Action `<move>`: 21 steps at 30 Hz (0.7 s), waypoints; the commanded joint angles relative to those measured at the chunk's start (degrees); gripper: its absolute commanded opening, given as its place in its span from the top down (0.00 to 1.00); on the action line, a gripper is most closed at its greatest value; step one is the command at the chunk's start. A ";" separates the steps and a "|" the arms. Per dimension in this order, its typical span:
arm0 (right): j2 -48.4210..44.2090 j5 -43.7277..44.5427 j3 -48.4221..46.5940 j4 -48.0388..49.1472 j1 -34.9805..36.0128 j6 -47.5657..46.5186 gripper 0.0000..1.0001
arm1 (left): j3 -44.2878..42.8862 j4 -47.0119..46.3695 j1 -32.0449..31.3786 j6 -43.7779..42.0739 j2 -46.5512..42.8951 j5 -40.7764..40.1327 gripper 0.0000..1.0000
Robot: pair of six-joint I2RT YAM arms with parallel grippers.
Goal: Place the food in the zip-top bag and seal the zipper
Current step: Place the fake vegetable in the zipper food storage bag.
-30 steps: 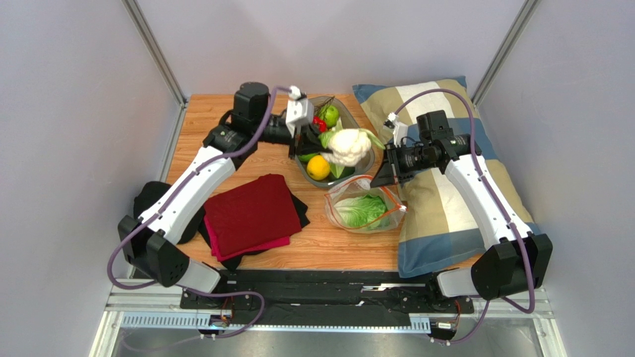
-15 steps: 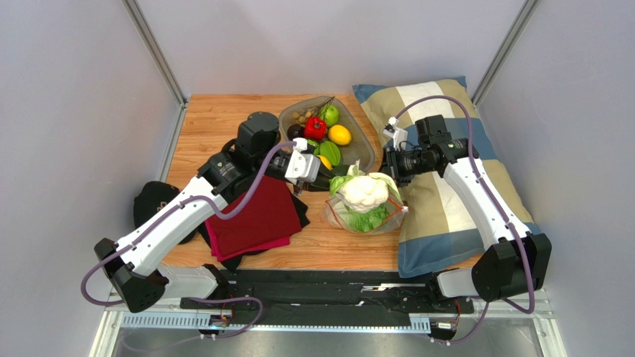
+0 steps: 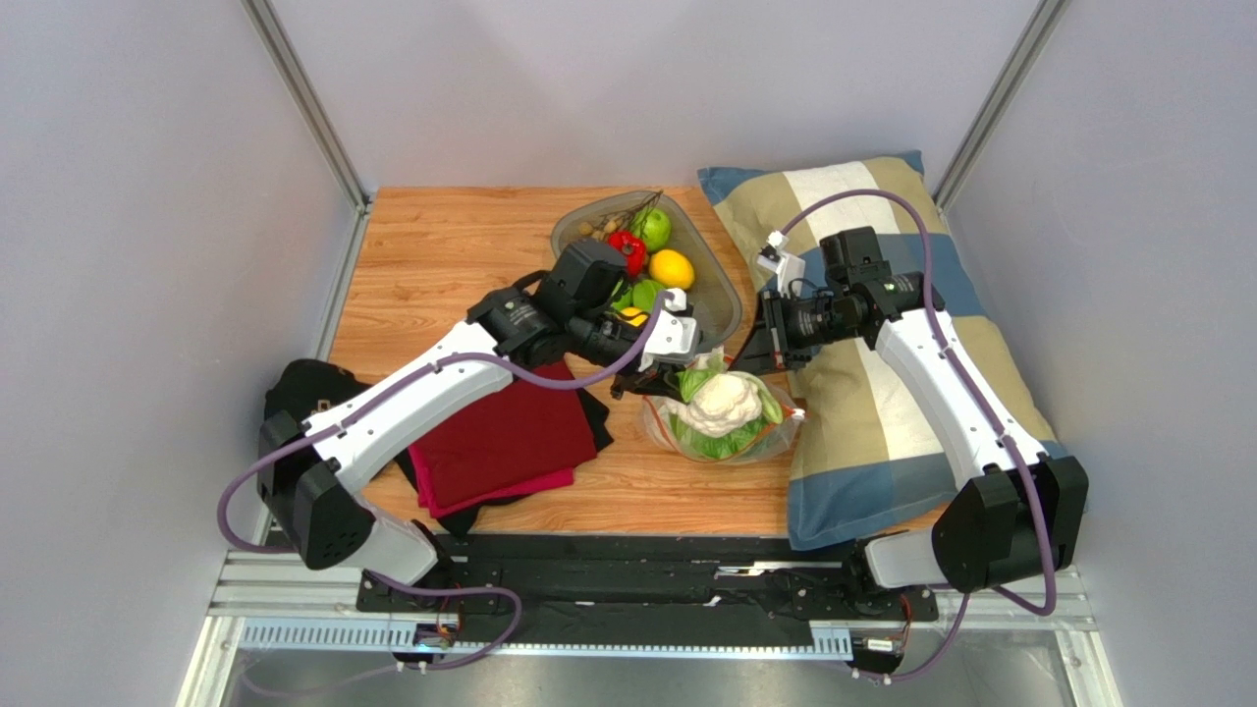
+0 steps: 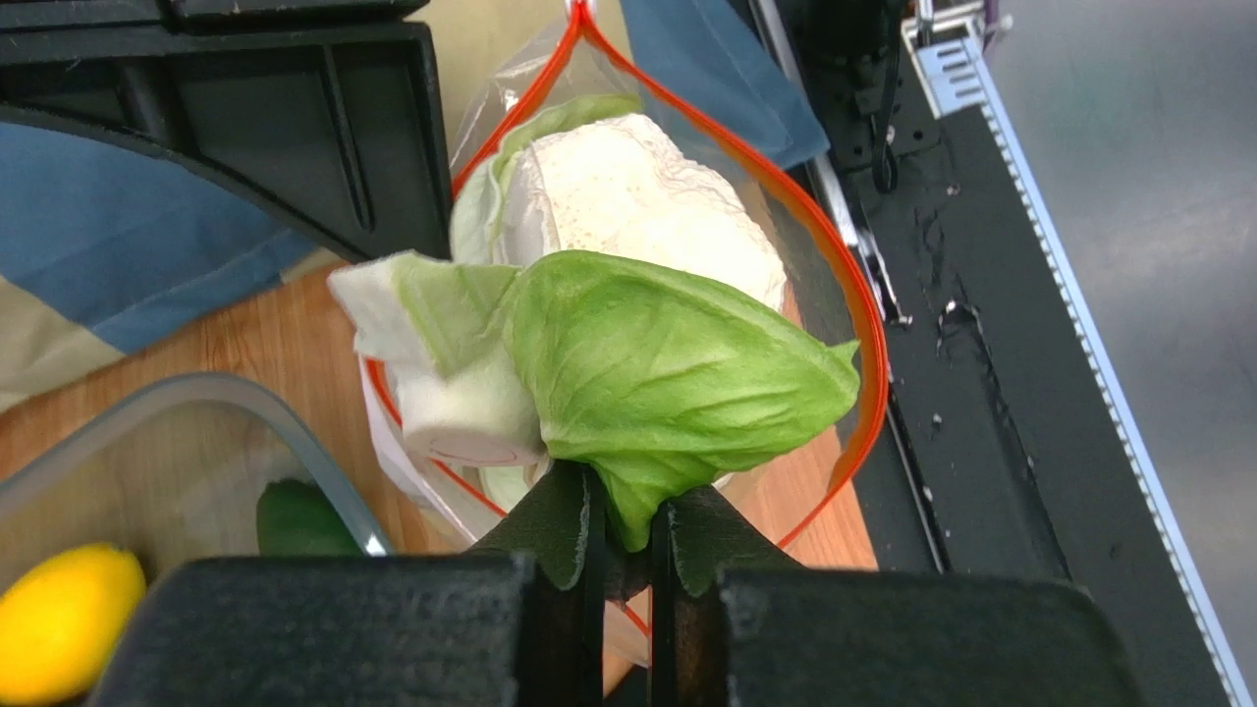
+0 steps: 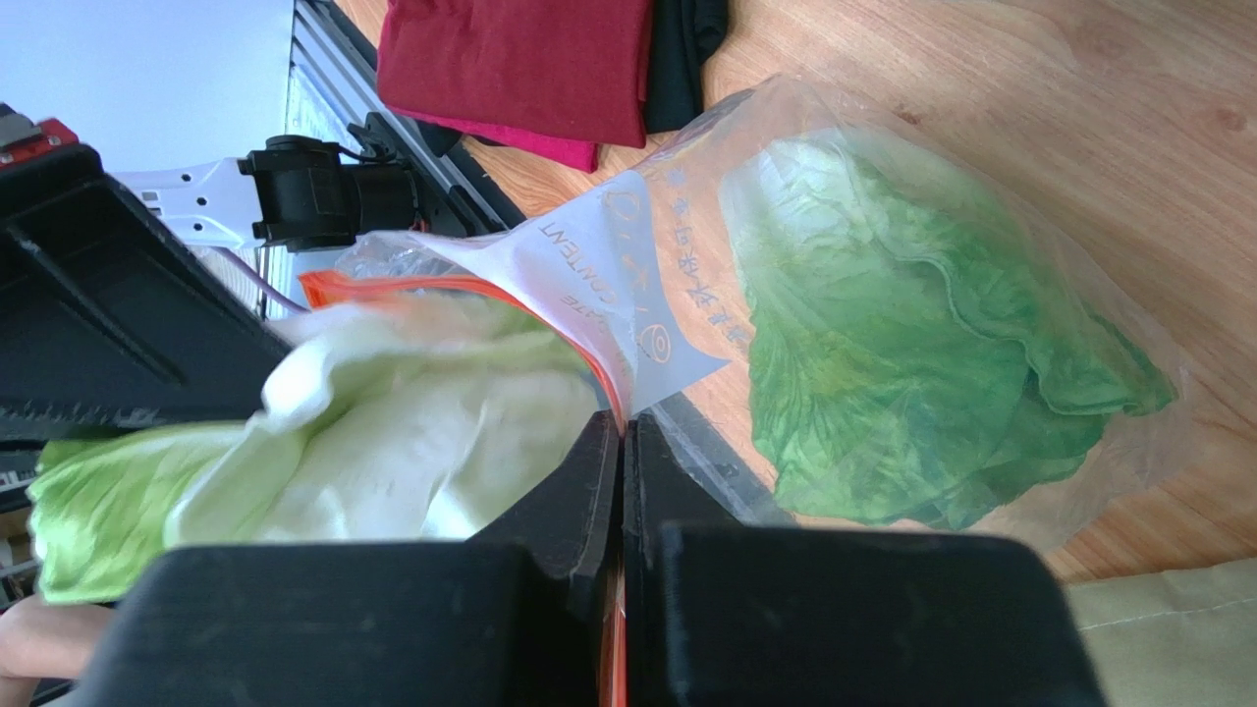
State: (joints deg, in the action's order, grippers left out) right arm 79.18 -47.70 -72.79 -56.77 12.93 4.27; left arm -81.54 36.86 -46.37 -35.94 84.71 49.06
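One white cauliflower head [image 4: 649, 192] fills the open mouth of the crinkly clear plastic bag [image 5: 694, 280], red-orange zipper strip [image 4: 881, 339] looped closely round it, green leafy cabbage [image 5: 915, 339] inside. Left gripper [image 4: 627, 538] pinches its leaf; right gripper [image 5: 620, 449] clamps the bag's rim. Grey oval tray [image 3: 723, 302] and striped pillow [image 3: 885, 442] hem it in.

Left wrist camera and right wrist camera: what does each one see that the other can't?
Only the left wrist view shows the small round yellow fruit, the grey tray's rim and the left gripper shut on a leaf of the white cauliflower head. Only the right wrist view shows the red cloth, the right gripper pinching the crinkly clear plastic bag's mouth, and the leafy green cabbage inside it. Both show the bag, its red-orange zipper strip, the cauliflower and the wooden table.
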 commanded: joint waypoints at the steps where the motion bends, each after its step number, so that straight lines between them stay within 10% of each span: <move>1: 0.71 -1.08 -2.79 0.52 -0.45 0.21 1.00 | -10.38 15.85 -0.74 -7.82 3.17 -5.10 1.00; 21: 1.95 -2.04 -1.30 4.83 -0.97 4.60 1.00 | -38.26 36.97 -9.88 -6.68 30.08 -25.67 0.87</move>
State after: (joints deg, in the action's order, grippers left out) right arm 81.56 -48.16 -73.23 -54.08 12.34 7.90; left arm -115.70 70.41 -56.49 -42.78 113.06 27.51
